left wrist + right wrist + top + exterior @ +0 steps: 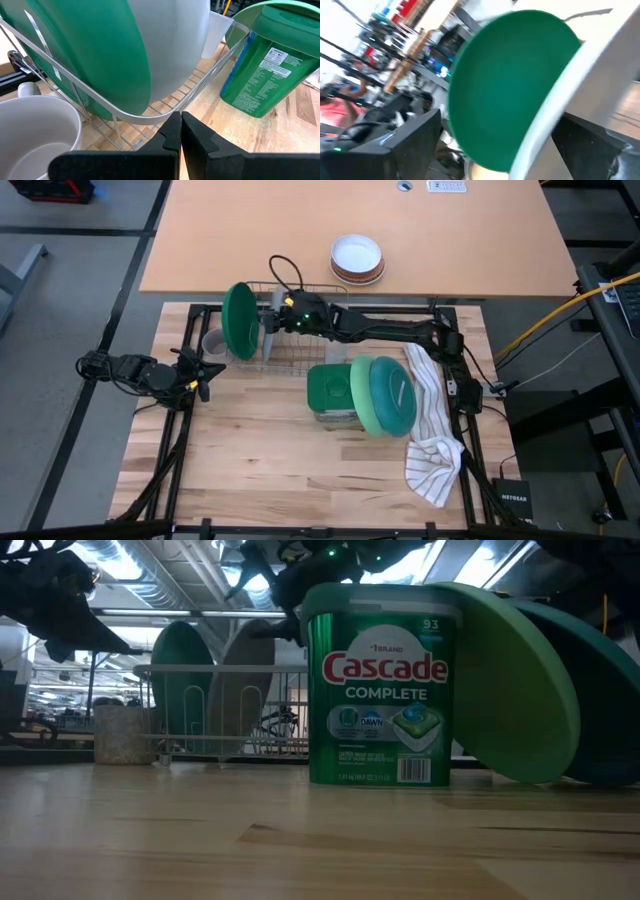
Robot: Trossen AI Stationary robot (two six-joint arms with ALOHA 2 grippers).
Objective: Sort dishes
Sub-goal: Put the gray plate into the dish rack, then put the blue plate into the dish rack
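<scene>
A dark green plate [240, 320] and a grey plate [170, 45] stand on edge in a wire dish rack [290, 355] at the table's far left. A small grey mug [214, 343] stands beside the rack. My right gripper [272, 320] reaches level over the rack and is open, its fingers on either side of the grey plate's top rim. A light green plate [364, 395] and a teal plate [395, 393] lean on edge against a green detergent tub [330, 388]. My left gripper [205, 375] waits shut near the mug, holding nothing. My right gripper has the grey plate's rim [555, 100] running between its spread fingers, close beside one finger [590, 140]. I cannot tell whether that finger touches it. The plate stands on edge in the rack.
A white striped towel [435, 430] lies bunched at the table's right. A white bowl [357, 258] on brown-rimmed ones sits on the far desk. Bare wood lies along the near edge.
</scene>
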